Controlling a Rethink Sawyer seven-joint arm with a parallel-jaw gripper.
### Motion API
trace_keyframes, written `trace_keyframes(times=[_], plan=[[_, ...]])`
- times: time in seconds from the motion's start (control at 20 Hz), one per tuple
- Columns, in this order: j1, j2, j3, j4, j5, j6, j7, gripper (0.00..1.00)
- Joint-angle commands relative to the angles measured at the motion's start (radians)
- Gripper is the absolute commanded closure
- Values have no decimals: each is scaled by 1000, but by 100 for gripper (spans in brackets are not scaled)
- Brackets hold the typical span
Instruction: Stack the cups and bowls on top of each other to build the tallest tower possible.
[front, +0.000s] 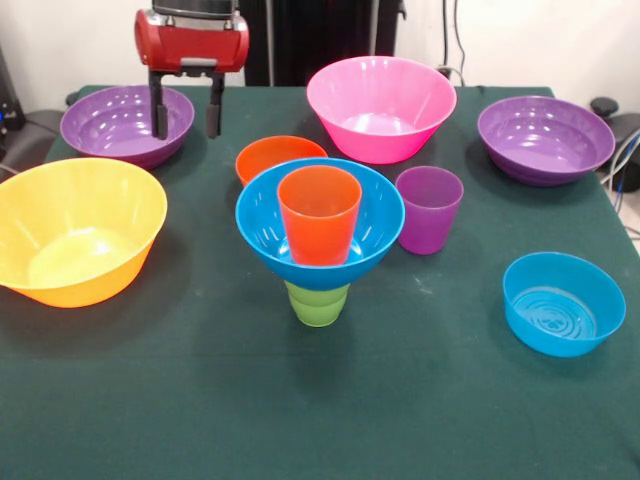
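The tower stands at the table's middle: a green cup (318, 302) at the bottom, the medium blue bowl (262, 222) on it, and the orange cup (319, 214) upright inside that bowl. The small orange bowl (272, 156) sits on the table just behind the tower, apart from it. The purple cup (428, 208) stands to the tower's right. My gripper (186, 118) is open and empty, hanging above the left purple bowl's (112, 122) right rim at the far left.
A large yellow-orange bowl (75, 232) sits at the left. A large pink bowl (380, 106) is at the far middle, a second purple bowl (545, 138) at the far right, a small blue bowl (563, 303) at the near right.
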Motion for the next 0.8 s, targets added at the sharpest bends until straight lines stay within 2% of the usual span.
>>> trace_keyframes(times=[0.05, 0.3, 0.55, 0.8], plan=[[13, 71, 94, -9, -17, 69, 56, 0], [-7, 69, 121, 0, -13, 76, 45, 0], [-32, 72, 160, 13, -28, 24, 49, 0], [-32, 72, 161, 11, -37, 19, 56, 0]])
